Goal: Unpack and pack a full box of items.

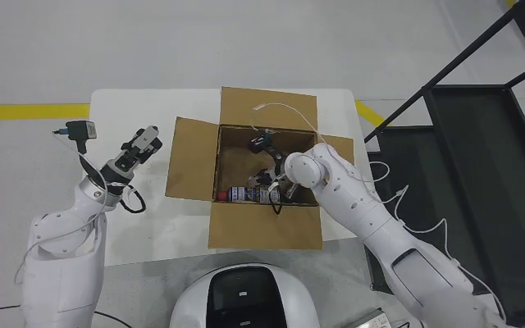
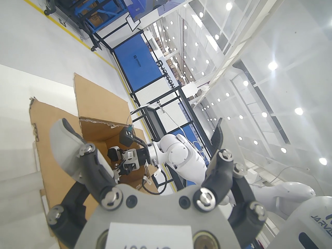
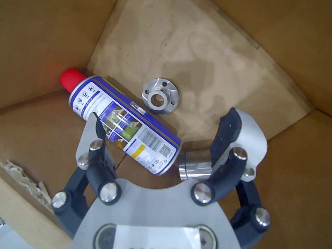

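Right wrist view: my right gripper hangs wide open, empty, over the spray can in the box. I should centre both jaws across its body before closing.

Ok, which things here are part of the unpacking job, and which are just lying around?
Job: cardboard box, spray can, metal flange, metal cylinder, open right gripper over them.
Lying about: black metal rack, yellow floor line.
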Robot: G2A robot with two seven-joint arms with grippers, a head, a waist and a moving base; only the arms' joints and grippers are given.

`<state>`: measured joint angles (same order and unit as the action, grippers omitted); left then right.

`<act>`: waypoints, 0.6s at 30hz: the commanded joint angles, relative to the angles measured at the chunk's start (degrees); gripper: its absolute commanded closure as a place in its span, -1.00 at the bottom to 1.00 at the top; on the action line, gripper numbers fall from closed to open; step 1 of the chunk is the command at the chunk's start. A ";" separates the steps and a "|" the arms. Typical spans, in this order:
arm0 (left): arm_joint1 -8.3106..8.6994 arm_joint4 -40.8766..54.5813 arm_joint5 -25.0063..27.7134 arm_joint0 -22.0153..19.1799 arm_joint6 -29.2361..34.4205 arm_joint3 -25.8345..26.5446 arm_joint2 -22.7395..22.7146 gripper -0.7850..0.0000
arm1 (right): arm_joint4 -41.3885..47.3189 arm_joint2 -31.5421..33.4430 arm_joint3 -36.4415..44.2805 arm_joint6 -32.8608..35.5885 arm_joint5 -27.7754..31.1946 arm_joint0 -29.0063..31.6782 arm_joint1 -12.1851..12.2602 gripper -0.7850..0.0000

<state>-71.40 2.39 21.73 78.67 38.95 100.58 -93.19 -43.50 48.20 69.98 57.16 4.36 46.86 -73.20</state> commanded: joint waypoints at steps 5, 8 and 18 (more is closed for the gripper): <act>0.32 -0.52 -0.07 0.97 -1.83 1.00 -0.68 -1.00 | 0.07 -3.01 -3.70 1.57 -1.91 -2.92 -1.54 -0.40; 0.43 -0.97 0.26 1.09 -3.32 1.43 -0.93 -1.00 | 0.61 -4.04 -5.50 1.22 -2.42 -3.93 -2.27 -0.27; 0.96 -1.50 -0.16 2.61 -9.09 2.09 -5.32 -1.00 | 2.20 -6.52 -9.38 0.51 -2.15 -5.71 -4.18 -0.28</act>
<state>-70.51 0.85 21.71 81.03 30.63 102.71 -97.84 -41.41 41.85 60.94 57.78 2.16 41.25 -77.22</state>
